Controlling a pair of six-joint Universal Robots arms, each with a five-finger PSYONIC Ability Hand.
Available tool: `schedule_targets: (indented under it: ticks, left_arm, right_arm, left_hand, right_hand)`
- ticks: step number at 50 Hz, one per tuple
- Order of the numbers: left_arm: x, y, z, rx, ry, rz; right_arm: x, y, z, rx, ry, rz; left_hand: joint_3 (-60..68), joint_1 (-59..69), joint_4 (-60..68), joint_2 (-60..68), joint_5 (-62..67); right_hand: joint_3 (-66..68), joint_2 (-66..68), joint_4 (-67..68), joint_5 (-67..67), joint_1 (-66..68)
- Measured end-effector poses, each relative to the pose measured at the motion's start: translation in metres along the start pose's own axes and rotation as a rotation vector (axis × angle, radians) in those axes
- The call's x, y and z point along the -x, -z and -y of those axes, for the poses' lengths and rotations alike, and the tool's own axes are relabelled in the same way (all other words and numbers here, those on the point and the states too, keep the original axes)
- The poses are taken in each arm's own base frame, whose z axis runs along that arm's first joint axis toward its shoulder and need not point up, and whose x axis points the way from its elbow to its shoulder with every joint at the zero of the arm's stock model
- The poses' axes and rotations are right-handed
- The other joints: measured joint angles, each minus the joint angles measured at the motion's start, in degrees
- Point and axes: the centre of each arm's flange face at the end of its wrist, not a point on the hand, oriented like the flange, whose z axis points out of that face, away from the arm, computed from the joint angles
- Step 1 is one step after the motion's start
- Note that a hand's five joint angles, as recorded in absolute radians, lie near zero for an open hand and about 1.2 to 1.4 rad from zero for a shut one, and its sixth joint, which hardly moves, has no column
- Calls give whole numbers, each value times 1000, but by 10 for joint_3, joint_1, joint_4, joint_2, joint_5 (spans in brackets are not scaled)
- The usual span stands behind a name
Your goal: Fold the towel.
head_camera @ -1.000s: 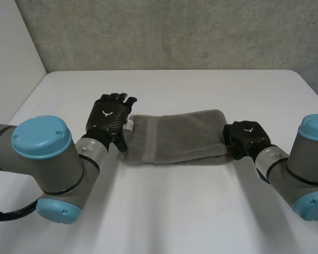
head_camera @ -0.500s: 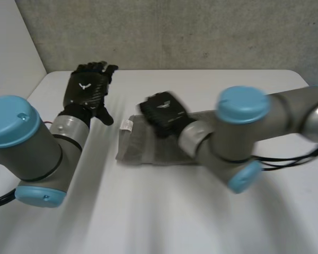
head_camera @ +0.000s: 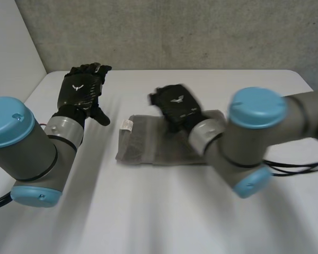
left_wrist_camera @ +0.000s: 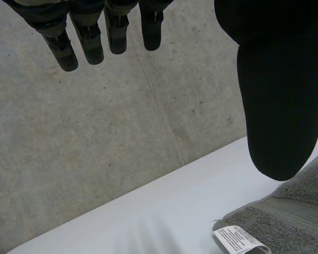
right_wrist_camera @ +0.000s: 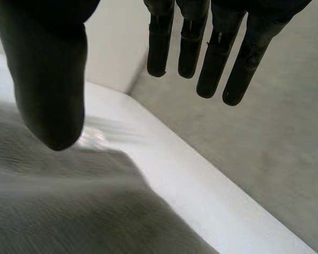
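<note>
A grey towel (head_camera: 146, 145) lies folded in a long strip across the middle of the white table (head_camera: 148, 211), a white label (head_camera: 127, 125) at its left end. My left hand (head_camera: 80, 90) is raised over the table's far left, clear of the towel, fingers (left_wrist_camera: 90, 37) straight and empty; the towel's labelled corner (left_wrist_camera: 286, 222) lies below its thumb. My right hand (head_camera: 176, 106) hovers over the towel's far edge near its middle, fingers (right_wrist_camera: 217, 58) straight with nothing in them, the towel (right_wrist_camera: 69, 211) under its palm. My right arm covers the towel's right part.
A grey concrete wall (head_camera: 175, 32) stands behind the table's far edge. A lighter wall (head_camera: 10, 47) closes the left side. Bare tabletop stretches in front of the towel.
My right hand left the towel's right end, swung left over the towel and uncurled its fingers. My left hand lifted off the towel's left end towards the far left.
</note>
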Motion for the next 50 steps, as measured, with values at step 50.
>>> schedule_targets:
  ticks: [50]
  left_arm:
    - [-5, 6, -12, 24, -6, -15]
  right_arm:
    - [-90, 61, -101, 290, -66, -232]
  left_hand:
    - [0, 0, 0, 0, 0]
  right_hand:
    - [227, 227, 229, 242, 236]
